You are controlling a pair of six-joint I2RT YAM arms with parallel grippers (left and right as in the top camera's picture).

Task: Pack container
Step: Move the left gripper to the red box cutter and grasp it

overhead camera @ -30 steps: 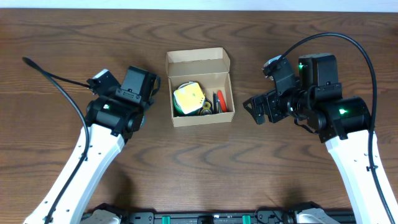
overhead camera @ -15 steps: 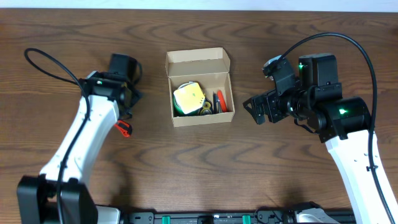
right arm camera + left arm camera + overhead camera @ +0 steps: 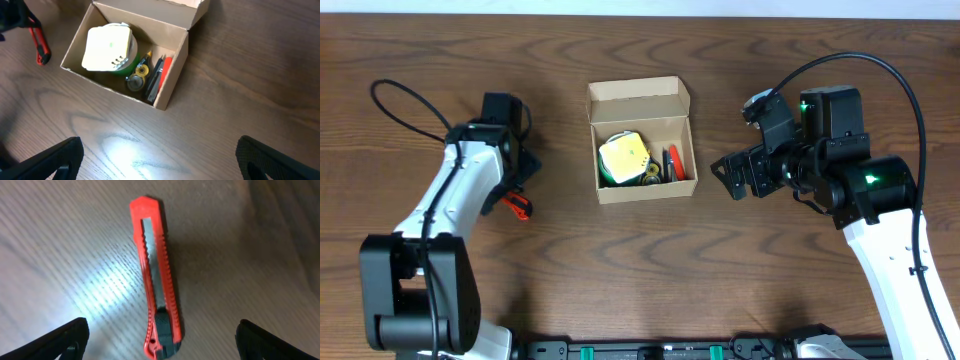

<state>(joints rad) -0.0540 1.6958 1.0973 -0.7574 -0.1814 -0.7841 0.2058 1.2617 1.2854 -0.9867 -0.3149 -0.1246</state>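
Red knife (image 3: 156,280) lies square under the left gripper (image 3: 161,339)

Jaws stand wide, one on each side of the knife, its long axis crossing their closing line. Open cardboard box (image 3: 638,98) sits to its right, part filled. Right gripper (image 3: 730,180), also open, hangs beyond the box, farther off.

Your box (image 3: 645,193) sits upright near the middle of the table (image 3: 770,290). It's plain tan cardboard, rectangular, with its long sides running left to right. The flap lid (image 3: 638,98) is open and folded back on the far side, so you look straight down inside. It's partly filled. A pale yellow block (image 3: 623,153) lies on a green roll (image 3: 129,59) in the left half. A small roll (image 3: 649,178) lies by the front wall, and thin red and black tools (image 3: 672,163) lie side by side along the right wall.
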